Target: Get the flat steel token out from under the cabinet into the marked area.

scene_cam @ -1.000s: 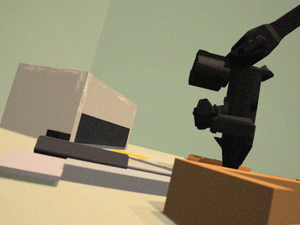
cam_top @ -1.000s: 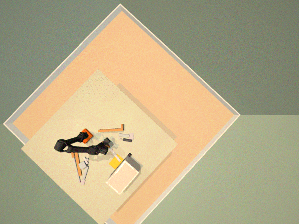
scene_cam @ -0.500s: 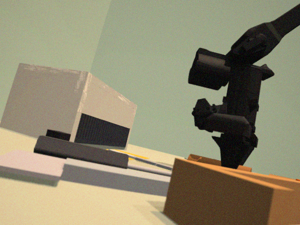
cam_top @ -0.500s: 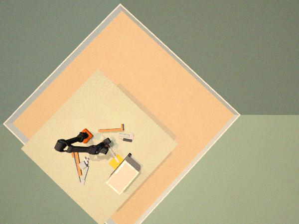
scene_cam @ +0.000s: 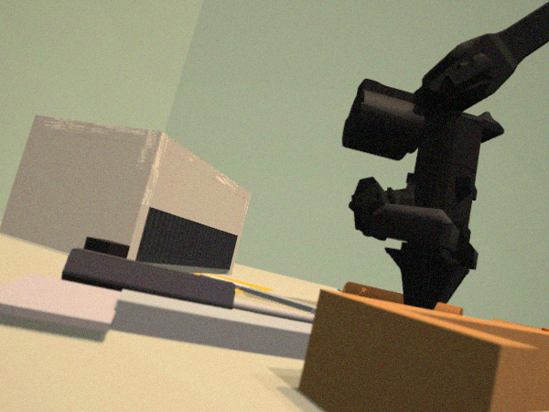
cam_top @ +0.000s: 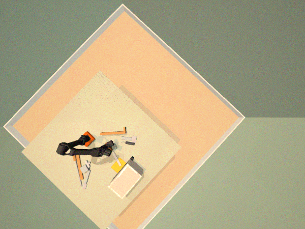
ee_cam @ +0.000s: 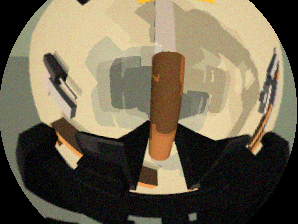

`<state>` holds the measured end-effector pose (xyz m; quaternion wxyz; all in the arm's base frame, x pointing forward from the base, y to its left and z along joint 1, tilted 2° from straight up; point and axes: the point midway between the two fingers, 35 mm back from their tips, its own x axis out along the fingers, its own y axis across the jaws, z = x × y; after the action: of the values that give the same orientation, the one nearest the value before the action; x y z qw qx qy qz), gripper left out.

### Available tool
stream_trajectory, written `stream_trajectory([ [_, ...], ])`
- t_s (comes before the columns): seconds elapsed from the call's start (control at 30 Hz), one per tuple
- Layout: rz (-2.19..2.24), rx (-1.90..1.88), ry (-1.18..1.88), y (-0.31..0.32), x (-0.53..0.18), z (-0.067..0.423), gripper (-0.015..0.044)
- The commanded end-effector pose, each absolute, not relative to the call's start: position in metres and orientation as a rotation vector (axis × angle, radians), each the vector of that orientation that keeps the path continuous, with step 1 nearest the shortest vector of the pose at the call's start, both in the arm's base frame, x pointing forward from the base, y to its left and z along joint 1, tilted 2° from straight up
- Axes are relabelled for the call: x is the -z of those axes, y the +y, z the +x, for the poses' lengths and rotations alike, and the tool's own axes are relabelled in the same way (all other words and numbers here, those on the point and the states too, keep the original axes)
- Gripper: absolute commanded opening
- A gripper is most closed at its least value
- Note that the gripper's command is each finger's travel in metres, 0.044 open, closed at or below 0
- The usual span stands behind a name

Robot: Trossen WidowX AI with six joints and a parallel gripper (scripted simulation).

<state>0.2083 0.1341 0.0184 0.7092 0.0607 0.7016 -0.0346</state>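
"While the black arm [cam_top: 84, 151] [scene_cam: 471, 73] reaches over the table, where does the cabinet [cam_top: 124, 181] [scene_cam: 78, 183] stand?" asked one.

"Just behind the yellow area [cam_top: 115, 168] [scene_cam: 252, 286]," said the other. "A pale blade [cam_top: 116, 158] [ee_cam: 165, 25] extends across that yellow."

"And the gripper [cam_top: 109, 147] [scene_cam: 420, 306] [ee_cam: 161, 124]?"

"It's partly closed, its fingers clamped on the blade's orange-brown handle [scene_cam: 372, 293] [ee_cam: 167, 95]."

"Where's the steel token?"

"He can't tell; neither the vent slots nor the yellow area shows it clearly."

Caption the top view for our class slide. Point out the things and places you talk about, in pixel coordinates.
Gripper [cam_top: 110, 148] [ee_cam: 161, 124] holding a flat-bladed tool [cam_top: 116, 158] [ee_cam: 165, 27] over the yellow area [cam_top: 116, 166].
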Motion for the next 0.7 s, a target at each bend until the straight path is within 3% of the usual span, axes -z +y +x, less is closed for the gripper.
stream_trajectory([
  [0.0, 0.143, 0.076, 1.555, 0.14, -0.02, 0.209, 0.0],
  [0.67, 0.158, 0.088, 1.556, 0.16, -0.022, 0.205, 0.0],
])
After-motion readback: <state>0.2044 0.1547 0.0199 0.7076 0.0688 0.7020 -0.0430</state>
